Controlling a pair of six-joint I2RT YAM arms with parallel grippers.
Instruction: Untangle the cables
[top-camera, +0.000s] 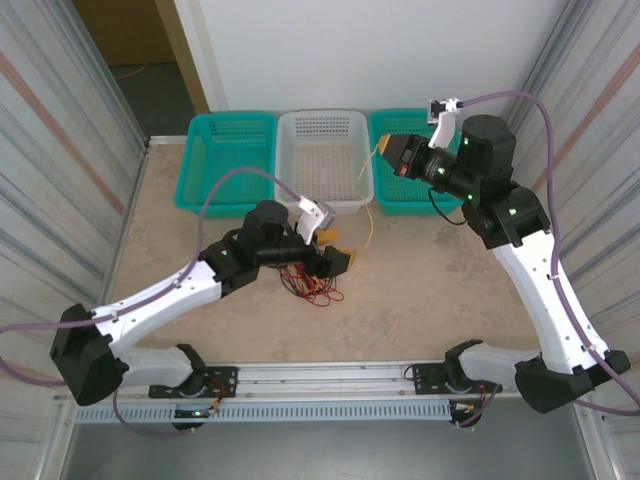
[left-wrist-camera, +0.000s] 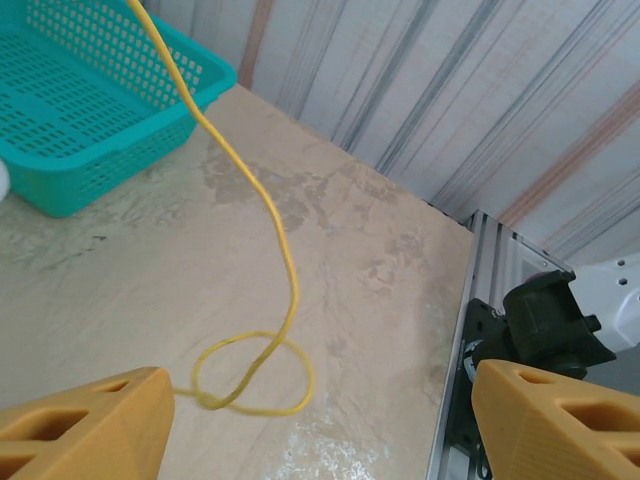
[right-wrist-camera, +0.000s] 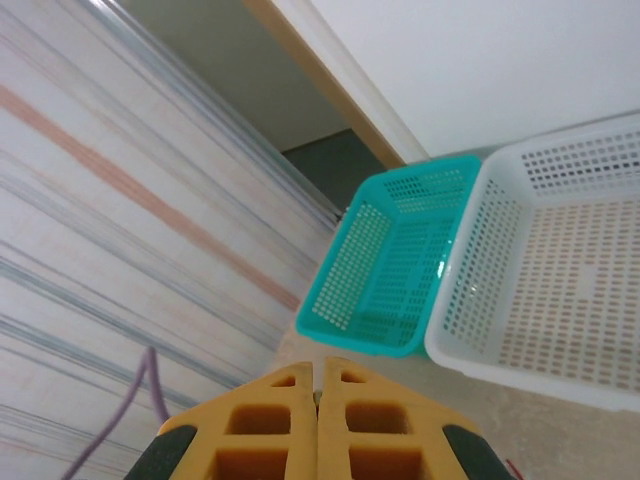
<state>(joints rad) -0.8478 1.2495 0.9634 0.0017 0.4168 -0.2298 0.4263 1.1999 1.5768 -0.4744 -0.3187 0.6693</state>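
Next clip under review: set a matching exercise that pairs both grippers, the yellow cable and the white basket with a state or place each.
Things:
1. left gripper
2. right gripper
3. yellow cable
4. white basket

States or places:
A. fingers shut together
B. fingers wide apart
C. forms a loop on the table
D. sits between the teal baskets

Pairs: 1-B, 2-A, 3-C, 4-D
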